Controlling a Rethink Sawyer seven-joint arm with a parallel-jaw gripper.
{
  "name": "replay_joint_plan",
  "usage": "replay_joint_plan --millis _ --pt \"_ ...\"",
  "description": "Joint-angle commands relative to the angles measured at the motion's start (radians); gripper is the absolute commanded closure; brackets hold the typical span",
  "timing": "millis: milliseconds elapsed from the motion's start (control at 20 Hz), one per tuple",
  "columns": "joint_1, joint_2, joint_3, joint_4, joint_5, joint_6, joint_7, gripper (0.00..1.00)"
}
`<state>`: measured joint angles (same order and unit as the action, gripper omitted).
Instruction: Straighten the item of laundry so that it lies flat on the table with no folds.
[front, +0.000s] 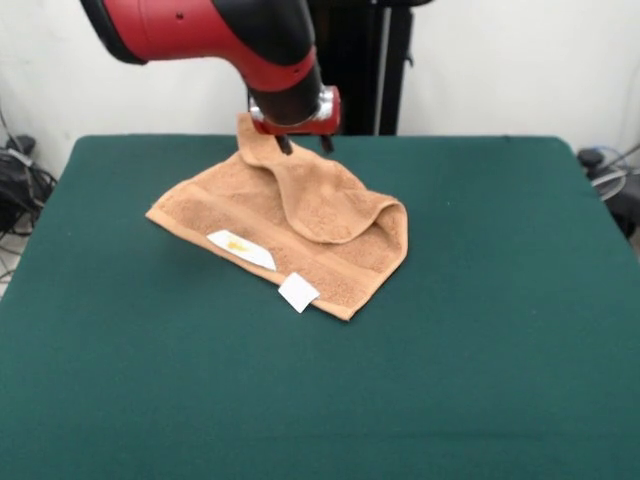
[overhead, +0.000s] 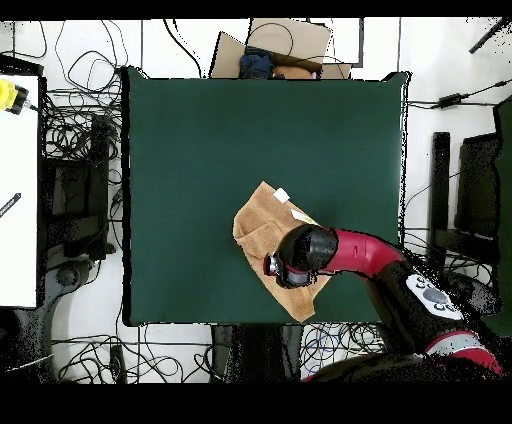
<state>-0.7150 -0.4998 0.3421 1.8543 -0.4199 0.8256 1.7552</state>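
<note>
The item of laundry (front: 250, 215) is an orange-tan towel lying rumpled near the far middle of the green table (front: 480, 300). One far corner is lifted, and a flap hangs folded over the towel's middle. Two white tags (front: 240, 248) show on its near edge. My gripper (front: 305, 146) is at that raised corner, open by the cloth, which stands up beside its left finger. In the overhead view the arm's head covers part of the towel (overhead: 258, 220), with the gripper (overhead: 272, 268) over its lower end, near the table's bottom edge (overhead: 200, 320).
A black post (front: 360, 60) rises behind the table's far edge. Cables (overhead: 85, 130) lie on the floor around the table, a cardboard box (overhead: 285, 45) sits past its top edge, and a white bench (overhead: 18, 200) stands at the left.
</note>
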Motion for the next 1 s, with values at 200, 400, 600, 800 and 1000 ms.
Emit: replay_joint_plan --millis 200,400,600,800,1000 --pt "0.031 -0.001 0.074 -0.123 -0.062 0.057 -0.148 0.00" --pt "0.026 0.007 0.069 -0.132 -0.069 0.048 -0.155 0.00" --pt "0.017 0.020 0.063 -0.140 -0.083 0.034 -0.164 0.00" --pt "0.006 0.017 0.064 -0.126 -0.098 0.017 -0.165 0.00" --pt "0.000 0.010 0.061 -0.121 -0.114 0.012 -0.170 0.00"
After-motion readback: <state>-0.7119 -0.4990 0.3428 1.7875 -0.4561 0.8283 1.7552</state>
